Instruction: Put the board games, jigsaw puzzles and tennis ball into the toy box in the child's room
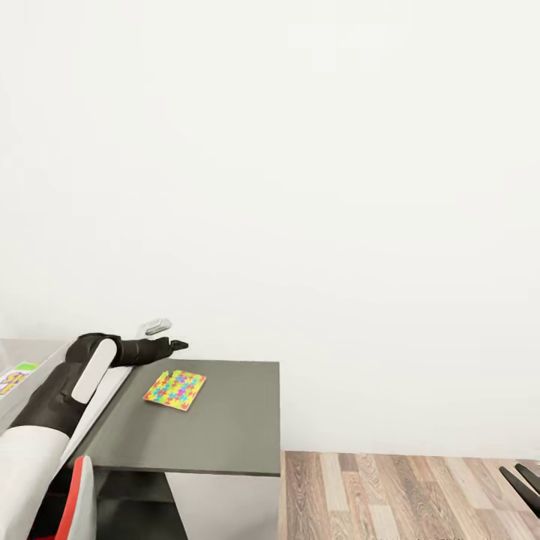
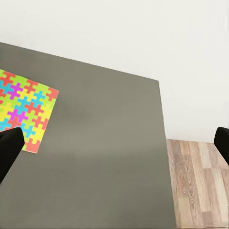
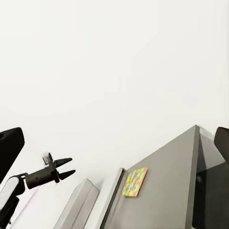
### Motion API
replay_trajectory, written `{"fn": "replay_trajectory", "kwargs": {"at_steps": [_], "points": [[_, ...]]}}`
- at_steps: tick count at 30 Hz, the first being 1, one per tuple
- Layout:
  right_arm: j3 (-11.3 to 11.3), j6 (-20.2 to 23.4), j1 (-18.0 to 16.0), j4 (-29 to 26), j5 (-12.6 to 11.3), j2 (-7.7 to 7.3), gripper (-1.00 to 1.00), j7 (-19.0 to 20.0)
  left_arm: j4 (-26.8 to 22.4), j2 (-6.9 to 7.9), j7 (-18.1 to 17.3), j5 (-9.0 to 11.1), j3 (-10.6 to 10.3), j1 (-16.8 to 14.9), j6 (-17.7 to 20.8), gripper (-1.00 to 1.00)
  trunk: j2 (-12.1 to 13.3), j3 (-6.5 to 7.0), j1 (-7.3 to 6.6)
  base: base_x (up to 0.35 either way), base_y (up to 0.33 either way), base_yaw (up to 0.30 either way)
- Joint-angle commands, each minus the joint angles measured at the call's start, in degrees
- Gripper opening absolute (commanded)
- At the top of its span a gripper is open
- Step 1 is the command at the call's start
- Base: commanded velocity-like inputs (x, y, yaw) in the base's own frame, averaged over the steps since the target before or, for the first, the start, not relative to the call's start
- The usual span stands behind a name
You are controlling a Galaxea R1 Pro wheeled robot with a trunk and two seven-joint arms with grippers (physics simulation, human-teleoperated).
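our left gripper [image 1: 178, 345] hangs over the back edge of the dark grey table [image 1: 225, 427], up in the air and not touching it. its two fingers are spread apart with nothing between them. in the right wrist view we can see the gap between the two black tips, so we call it open and empty.

one jigsaw puzzle [image 1: 175, 389] lies flat on the table, just below and a bit in front of the left gripper. it is a thin slab with yellow, orange, green and pink pieces. in the left wrist view it [image 2: 21, 110] sits off to one side of the gripper, close to one finger [image 2: 9, 148], not in the middle of the gap. we think the gripper needs to move over the puzzle's edge before it goes down. the puzzle is so thin and flat that it may be hard to pinch from the top, so sliding a finger under an edge may help.

behind the left arm there is a pale, open-topped box, the toy box, and a bit of a colourful printed thing [image 1: 16, 375] lies in it. we cannot tell what it is.

our right gripper [image 1: 523, 480] is low, far from the table and over the wood floor [image 1: 397, 495]. its fingers look spread wide and it holds nothing. we think it is just waiting out of the way.

the puzzle is not yet picked up.
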Motion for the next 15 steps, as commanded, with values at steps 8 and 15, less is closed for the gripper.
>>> {"fn": "replay_trajectory", "kwargs": {"at_steps": [8, 15], "points": [[0.1, 0.4, 0.0, -0.1, -0.4, 0.0, 1.0, 0.0, 14.1, -2.61, -0.1, -7.0, -2.0, -8.6, 0.2, 1.0, -0.1, 0.09, 0.04, 0.0, 0.0, -0.08], [0.1, 0.1, 0.0, -0.1, -0.3, 0.01, 1.0, -0.2, 16.6, -3.34, -0.1, -10.0, -2.2, -10.3, 0.2, 1.0, -0.1, 0.11, 0.04, 0.0, 0.0, -0.008]]}}
